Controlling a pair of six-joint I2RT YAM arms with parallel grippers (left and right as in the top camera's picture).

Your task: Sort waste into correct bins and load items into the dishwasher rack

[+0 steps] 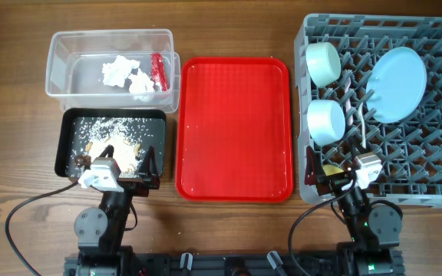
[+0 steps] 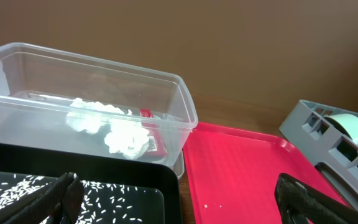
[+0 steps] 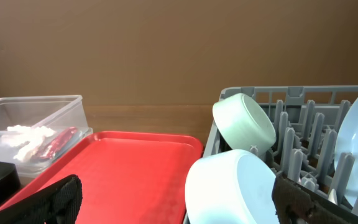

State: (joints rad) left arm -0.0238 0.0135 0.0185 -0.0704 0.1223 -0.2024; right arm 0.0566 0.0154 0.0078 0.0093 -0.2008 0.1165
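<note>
Left end effector (image 2: 179, 208) spread wide, nothing held, hanging over black tray (image 1: 162, 153) just left of red tray (image 1: 235, 130); rice scraps (image 1: 112, 142) with brown bits lie in the black tray; clear tub (image 1: 52, 73) behind it, also left of red tray, holds crumpled tissue (image 1: 125, 73) and red wrapper (image 1: 158, 70). Right end effector (image 1: 342, 169) likewise wide, empty, over near edge of grey rack (image 1: 436, 161) right of red tray; rack carries pale green bowl (image 1: 322, 61), pale blue bowl (image 1: 326, 120), blue plate (image 1: 396, 83) on edge, white spoons (image 1: 364, 126); yellow cup (image 1: 331, 170) partly hidden beneath right end effector; all on wooden tabletop (image 1: 14, 153).
</note>
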